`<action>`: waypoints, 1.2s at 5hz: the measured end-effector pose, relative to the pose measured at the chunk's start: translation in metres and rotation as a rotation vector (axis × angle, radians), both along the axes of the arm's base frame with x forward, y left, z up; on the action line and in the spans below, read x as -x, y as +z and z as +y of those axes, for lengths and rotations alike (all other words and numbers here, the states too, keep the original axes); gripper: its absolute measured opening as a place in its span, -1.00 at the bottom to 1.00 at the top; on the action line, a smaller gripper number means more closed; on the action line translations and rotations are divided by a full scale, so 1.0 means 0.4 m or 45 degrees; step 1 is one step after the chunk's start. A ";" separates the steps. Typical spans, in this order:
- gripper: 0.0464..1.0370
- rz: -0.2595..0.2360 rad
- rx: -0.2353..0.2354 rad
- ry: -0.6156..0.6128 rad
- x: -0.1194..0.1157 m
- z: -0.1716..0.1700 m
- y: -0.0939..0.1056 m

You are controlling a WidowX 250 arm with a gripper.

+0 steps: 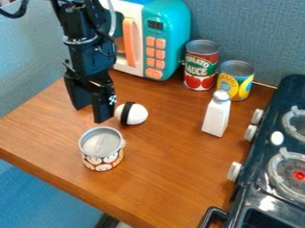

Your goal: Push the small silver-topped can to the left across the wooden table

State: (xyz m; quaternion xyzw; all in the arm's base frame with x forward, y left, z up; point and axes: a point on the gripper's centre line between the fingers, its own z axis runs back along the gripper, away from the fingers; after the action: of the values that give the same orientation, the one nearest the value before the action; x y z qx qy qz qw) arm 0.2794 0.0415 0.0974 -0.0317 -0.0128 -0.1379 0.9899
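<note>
Black toy stove (260,196) at the lower right; a black-banded white toy rice ball (137,114) beside the open hand (91,114).
The hand's two fingers are spread apart, and the rice ball is set on the counter (166,178) just right of them; a patterned can (104,162) is placed nearer the camera. Farther right, a white shaker (216,116) is backed by red-labelled (200,70) and yellow-labelled (236,83) cans, with a toy microwave (169,26) behind the hand.
</note>
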 end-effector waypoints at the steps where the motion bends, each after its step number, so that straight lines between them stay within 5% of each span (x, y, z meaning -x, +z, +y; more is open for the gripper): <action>1: 0.93 0.034 0.008 -0.001 0.006 -0.003 -0.018; 2: 0.93 0.034 0.089 0.039 0.006 -0.029 -0.021; 4: 0.93 0.011 0.092 -0.021 -0.002 -0.097 -0.032; 6: 0.93 0.066 0.079 -0.099 0.003 -0.190 -0.077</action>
State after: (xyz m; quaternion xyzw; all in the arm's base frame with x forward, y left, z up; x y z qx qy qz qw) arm 0.2782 -0.0346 0.0667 -0.0666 0.0100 -0.1749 0.9823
